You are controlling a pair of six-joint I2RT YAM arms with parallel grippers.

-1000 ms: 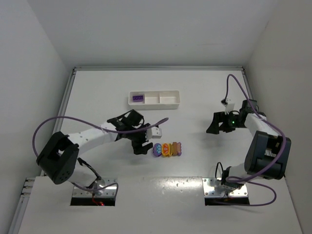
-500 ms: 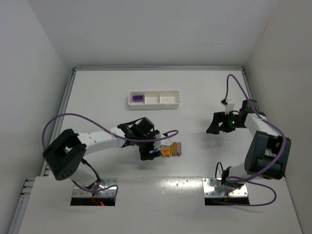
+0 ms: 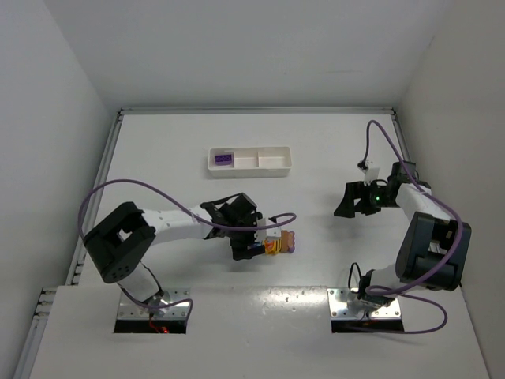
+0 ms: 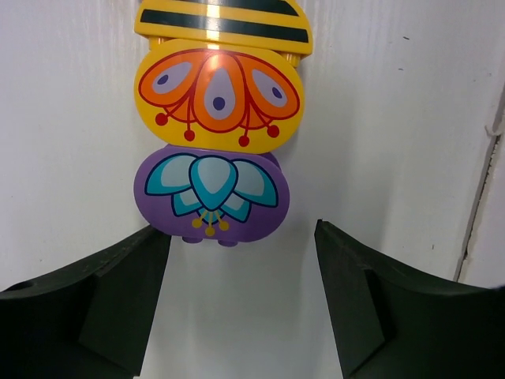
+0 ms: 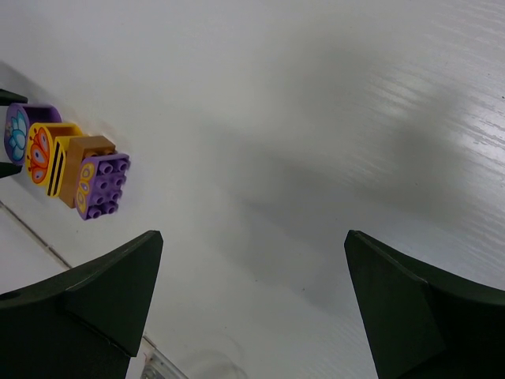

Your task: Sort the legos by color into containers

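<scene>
Since a second ago the left arm has swung in toward the row of legos, while the right arm has stayed put. The left pincer [image 4: 241, 237] is released, its jaws spread to either side of the purple lego [image 4: 211, 193] at the near end of the row, with bare counter [image 3: 316, 142] showing between the right finger and the brick. Nothing is grasped yet. This looks like a line-up for a sideways squeeze on the end piece.

Just beyond, touching the purple one, sits the orange-yellow lego [image 4: 218, 99], then a striped lego [image 4: 223, 20]. The close packing suggests that lifting one may drag its neighbour. A second purple lego [image 5: 102, 185] caps the far end.

A seam in the counter runs just outside one finger. Farther from the pincer, away from the arm bases, the tray [image 3: 272, 167] holds a purple brick [image 3: 224, 159] in one end compartment, with open counter between. The right pincer [image 5: 254, 237] hangs released and well apart.
</scene>
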